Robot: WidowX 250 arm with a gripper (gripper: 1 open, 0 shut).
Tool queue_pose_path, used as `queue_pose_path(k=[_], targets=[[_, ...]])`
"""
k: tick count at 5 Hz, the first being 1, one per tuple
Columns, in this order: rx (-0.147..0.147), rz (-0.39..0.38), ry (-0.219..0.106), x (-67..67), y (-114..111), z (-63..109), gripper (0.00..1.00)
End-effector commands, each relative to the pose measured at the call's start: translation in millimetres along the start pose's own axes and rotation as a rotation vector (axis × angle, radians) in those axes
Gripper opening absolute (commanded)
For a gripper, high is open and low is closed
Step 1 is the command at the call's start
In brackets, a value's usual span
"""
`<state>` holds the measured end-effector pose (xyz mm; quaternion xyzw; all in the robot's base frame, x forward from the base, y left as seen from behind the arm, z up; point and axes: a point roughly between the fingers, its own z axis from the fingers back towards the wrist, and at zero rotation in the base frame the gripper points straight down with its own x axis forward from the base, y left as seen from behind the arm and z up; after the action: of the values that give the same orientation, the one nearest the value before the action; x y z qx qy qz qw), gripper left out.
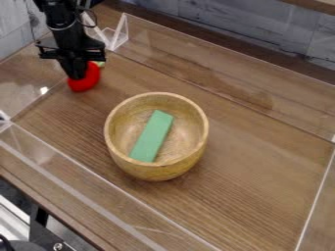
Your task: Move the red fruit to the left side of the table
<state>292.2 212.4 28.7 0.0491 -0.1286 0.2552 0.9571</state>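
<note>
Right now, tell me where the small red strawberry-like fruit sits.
In the camera view the small red strawberry-like fruit is at the far left of the wood-grain table, under the black claw, up-left of the round wooden bowl.

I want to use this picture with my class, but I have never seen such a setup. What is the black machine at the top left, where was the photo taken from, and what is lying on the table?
The black machine is a robot arm. Its hand points down at the table, a wood-grain top with low clear walls around it. There is only one picture, taken from above and to one side, looking down across the table.

Three things are there: a small red fruit, a toy, right under the hand near the far left corner; a round wooden bowl in the middle; and a green block lying inside the bowl.

The hand sits on top of the fruit, which rests on the table. The picture does not show clearly whether the fingers are gripping it or letting go.
</note>
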Motion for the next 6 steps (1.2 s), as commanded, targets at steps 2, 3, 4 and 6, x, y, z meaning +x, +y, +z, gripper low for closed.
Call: queue_pose_path(k=[2, 3, 4, 6], targets=[[-0.008, 0.047, 0.045, -7.0, -13, -17.2, 1.0], [-0.016, 0.071, 0.049, 0.7, -15, -16.9, 1.0], [-0.02, 0.1, 0.051, -1.2, -12, -14.9, 1.0], [-0.037, 0.119, 0.057, -4.9, -8, -6.0, 1.0]])
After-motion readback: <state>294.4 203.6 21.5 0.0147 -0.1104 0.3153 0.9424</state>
